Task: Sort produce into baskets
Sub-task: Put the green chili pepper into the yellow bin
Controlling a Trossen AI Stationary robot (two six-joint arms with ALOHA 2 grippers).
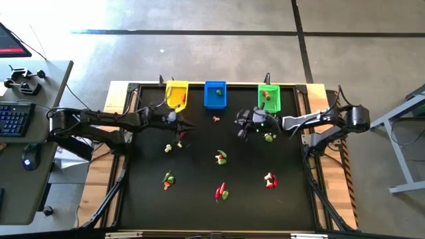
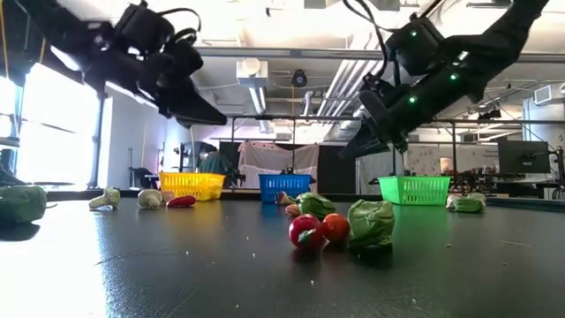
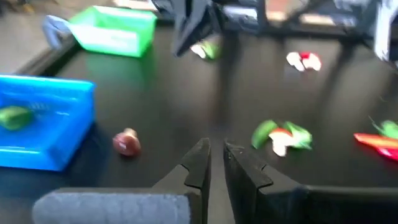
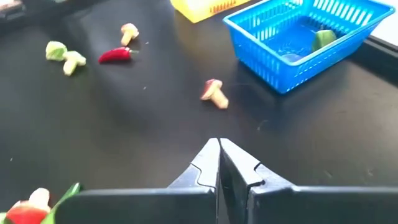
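The right end effector (image 4: 219, 163) is held above the bench (image 1: 199, 199) with fingers pressed together, empty; a mushroom piece (image 4: 214, 92) lies just ahead, the blue basket (image 4: 298, 37) beyond. The left end effector (image 3: 216, 163) hovers, fingers slightly apart, nothing between them, near the yellow basket (image 1: 176, 95).

A grey concrete floor (image 1: 219, 53) is lying around the black table (image 1: 199, 206), crossed by dark tape lines (image 1: 199, 32). Beside the table's left edge a desk (image 1: 33, 172) is carrying a keyboard (image 1: 14, 118) and a mouse (image 1: 28, 159). Ceiling ducts (image 2: 256, 75) are running overhead, and daylight is pouring through a window (image 2: 53, 132).
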